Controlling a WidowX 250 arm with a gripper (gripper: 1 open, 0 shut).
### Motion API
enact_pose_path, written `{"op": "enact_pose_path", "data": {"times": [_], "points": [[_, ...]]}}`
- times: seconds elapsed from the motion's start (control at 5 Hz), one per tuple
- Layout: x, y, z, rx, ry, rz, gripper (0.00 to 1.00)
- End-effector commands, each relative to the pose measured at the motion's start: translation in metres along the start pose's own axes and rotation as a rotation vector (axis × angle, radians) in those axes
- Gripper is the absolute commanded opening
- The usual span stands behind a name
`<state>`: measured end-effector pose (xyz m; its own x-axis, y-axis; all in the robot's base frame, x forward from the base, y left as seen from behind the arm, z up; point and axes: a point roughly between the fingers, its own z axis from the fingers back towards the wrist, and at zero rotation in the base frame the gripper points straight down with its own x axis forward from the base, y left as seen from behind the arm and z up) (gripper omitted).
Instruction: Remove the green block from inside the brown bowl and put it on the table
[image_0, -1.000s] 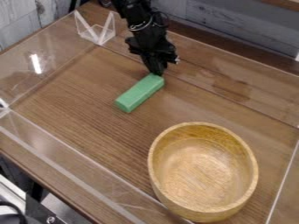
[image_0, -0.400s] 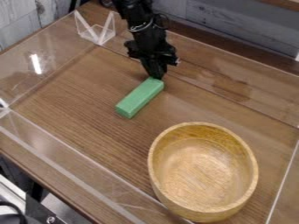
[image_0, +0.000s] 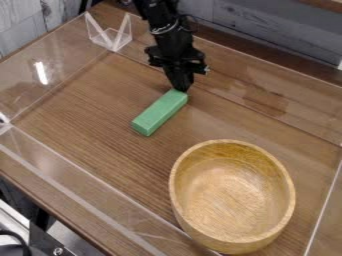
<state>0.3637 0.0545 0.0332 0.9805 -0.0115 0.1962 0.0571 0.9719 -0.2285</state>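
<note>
Lying on table (image_0: 94, 115), green block (image_0: 160, 110), brown bowl (image_0: 233, 196) near, apart.

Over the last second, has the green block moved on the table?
Yes. The green block has shifted slightly toward the camera at the same angle on the table, up and left of the brown bowl, with the gripper at its far end.
</note>
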Motion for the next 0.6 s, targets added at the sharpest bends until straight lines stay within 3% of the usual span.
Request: {"op": "enact_pose_path", "data": {"times": [0.0, 0.4], "points": [[0.0157, -0.0066, 0.0176, 0.010, -0.046, -0.030, 0.00], [0.0185, -0.0147, 0.0175, -0.005, -0.031, -0.046, 0.00]]}}
